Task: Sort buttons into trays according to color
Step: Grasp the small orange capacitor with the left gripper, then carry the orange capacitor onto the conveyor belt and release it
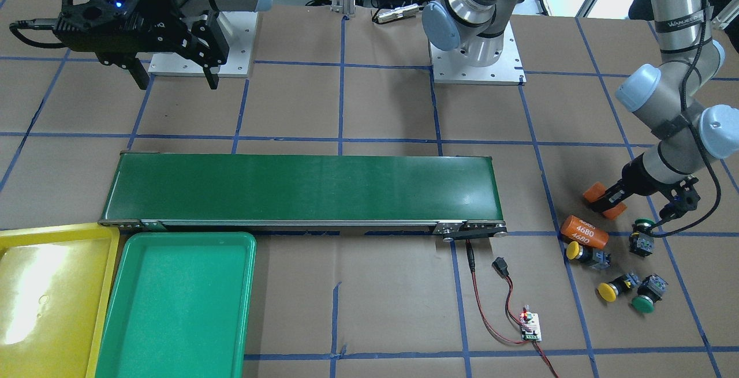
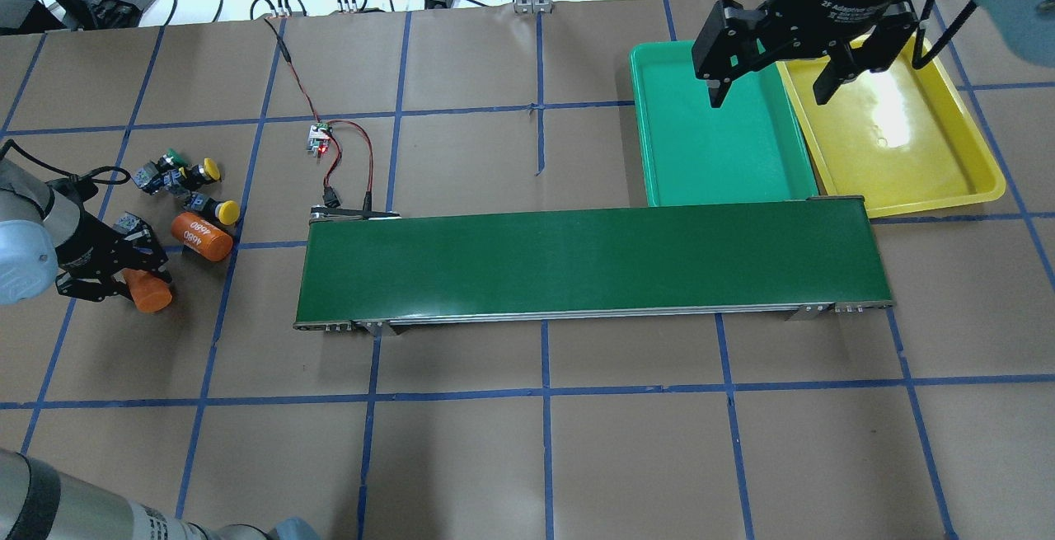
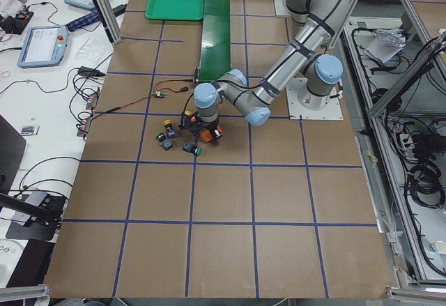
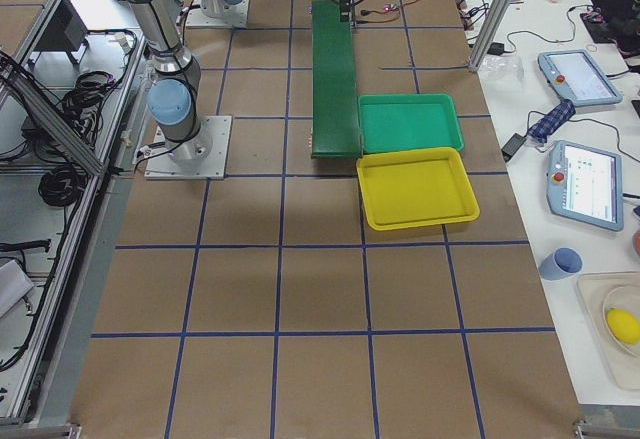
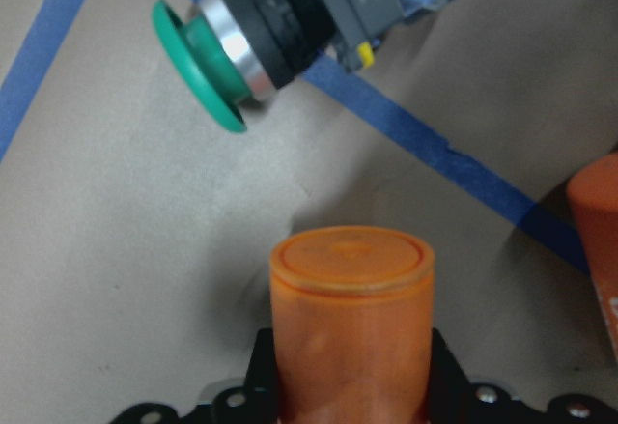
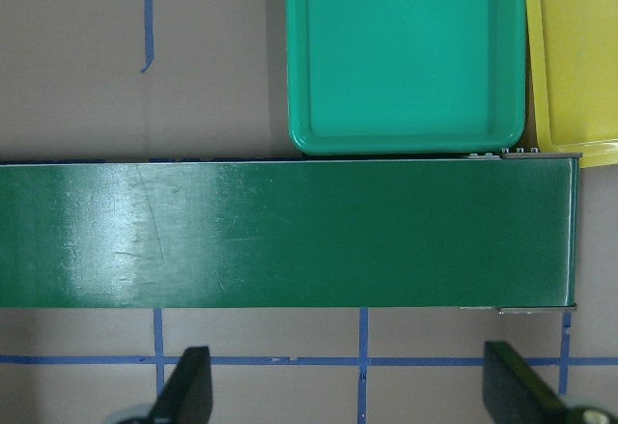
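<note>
Two yellow-capped buttons (image 1: 574,251) (image 1: 607,291) and two green-capped buttons (image 1: 642,304) (image 1: 642,228) lie close together on the brown table at my left end. My left gripper (image 1: 607,198) is low beside them, shut on a plain orange cylinder (image 1: 593,192); the left wrist view shows that cylinder (image 5: 352,318) between the fingers, with a green button (image 5: 198,67) lying just beyond it. The yellow tray (image 1: 52,234) and green tray (image 1: 179,309) sit side by side at my right end, with nothing in them. My right gripper (image 2: 771,91) hangs open and high above the belt.
A long dark-green conveyor belt (image 1: 300,187) lies across the middle, its end next to the trays. An orange cylinder marked 4680 (image 1: 584,231) lies beside the buttons. A small circuit board (image 1: 530,329) with red and black wires sits near the belt's left end.
</note>
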### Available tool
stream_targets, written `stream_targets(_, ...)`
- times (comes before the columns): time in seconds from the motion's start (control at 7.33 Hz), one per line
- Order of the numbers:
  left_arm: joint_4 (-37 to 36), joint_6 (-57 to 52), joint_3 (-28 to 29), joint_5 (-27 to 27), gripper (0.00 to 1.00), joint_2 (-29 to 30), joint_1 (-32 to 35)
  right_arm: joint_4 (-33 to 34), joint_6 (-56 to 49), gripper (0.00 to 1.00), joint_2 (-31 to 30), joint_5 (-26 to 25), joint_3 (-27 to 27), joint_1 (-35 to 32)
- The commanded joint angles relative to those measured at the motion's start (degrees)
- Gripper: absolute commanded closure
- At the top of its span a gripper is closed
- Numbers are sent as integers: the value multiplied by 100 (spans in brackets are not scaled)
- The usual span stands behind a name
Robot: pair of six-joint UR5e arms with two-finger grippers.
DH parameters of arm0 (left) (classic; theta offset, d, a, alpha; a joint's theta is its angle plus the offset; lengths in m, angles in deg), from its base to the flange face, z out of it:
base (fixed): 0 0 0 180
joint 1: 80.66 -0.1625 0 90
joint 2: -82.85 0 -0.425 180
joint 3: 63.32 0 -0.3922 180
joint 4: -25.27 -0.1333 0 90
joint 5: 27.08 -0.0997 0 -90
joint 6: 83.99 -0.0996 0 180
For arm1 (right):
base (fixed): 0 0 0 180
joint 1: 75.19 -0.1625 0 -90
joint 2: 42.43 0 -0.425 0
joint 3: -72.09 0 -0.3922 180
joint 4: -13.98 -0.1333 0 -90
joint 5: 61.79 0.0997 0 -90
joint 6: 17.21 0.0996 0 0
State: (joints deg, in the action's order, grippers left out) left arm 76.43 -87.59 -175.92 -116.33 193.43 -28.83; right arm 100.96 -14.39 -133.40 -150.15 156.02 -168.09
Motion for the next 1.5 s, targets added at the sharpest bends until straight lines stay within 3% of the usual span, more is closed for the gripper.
stream_targets(0.0, 95, 514, -86, 380, 100, -334, 73, 3, 0, 0, -8, 3, 0, 0)
stream_targets(0.27, 506, 1567, -140, 470, 100, -878, 449, 3, 0, 0, -8, 21, 9, 0)
stream_targets(0.55, 631, 2938, -122, 426, 100, -1178, 1457, 12, 0, 0, 1, 21, 18, 0)
stream_targets(0.96, 571, 5232, -96, 803, 100, -1039, 2635, 21, 0, 0, 1, 21, 18, 0)
stream_targets(1.36, 702, 6098, -192, 856, 100, -1197, 3086, 12, 0, 0, 1, 21, 18, 0)
